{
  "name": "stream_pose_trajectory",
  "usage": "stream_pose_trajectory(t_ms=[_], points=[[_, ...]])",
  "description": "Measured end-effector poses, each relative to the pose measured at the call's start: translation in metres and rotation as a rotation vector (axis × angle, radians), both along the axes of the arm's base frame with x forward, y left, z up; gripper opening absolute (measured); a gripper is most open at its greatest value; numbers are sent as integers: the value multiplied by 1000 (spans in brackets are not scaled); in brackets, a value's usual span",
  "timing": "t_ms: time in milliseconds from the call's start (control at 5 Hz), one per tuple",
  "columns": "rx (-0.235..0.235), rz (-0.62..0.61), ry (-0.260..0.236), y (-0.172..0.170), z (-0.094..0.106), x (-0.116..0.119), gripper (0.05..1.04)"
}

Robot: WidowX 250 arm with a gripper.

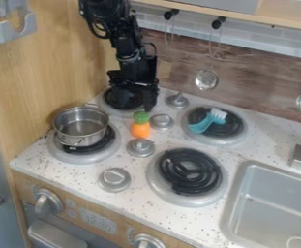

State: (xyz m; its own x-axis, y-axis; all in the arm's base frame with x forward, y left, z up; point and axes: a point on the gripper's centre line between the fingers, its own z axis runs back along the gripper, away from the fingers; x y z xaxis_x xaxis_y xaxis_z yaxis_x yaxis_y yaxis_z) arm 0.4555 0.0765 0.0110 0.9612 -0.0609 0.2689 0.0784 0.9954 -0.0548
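Black gripper [134, 102] hangs over the back left burner [118, 107], its fingers apart and nothing visible between them. Just below its right finger, an orange toy vegetable with a green top [140, 130] is on the stove top among the grey knobs; whether the finger touches the green part, I cannot tell. A metal pot [80, 127] sits on the front left burner, left of the orange toy. On the back right burner lies a teal brush with white bristles [207, 121].
The front right burner [190, 170] has a black coil. Grey knobs [114, 179] stand between the burners. A grey sink [269, 198] is at the lower right. Wooden panels border the left and back, with metal utensils [206, 79] hanging at the back.
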Motion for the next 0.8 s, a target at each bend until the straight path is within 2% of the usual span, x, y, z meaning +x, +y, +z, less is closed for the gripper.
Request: stream_pose_trajectory(t_ms=[400,600,800], points=[[38,-58,100,-11,-27,7,999],[51,-76,140,-16,-40,3,936],[51,-90,129,-17,-40,4,640]])
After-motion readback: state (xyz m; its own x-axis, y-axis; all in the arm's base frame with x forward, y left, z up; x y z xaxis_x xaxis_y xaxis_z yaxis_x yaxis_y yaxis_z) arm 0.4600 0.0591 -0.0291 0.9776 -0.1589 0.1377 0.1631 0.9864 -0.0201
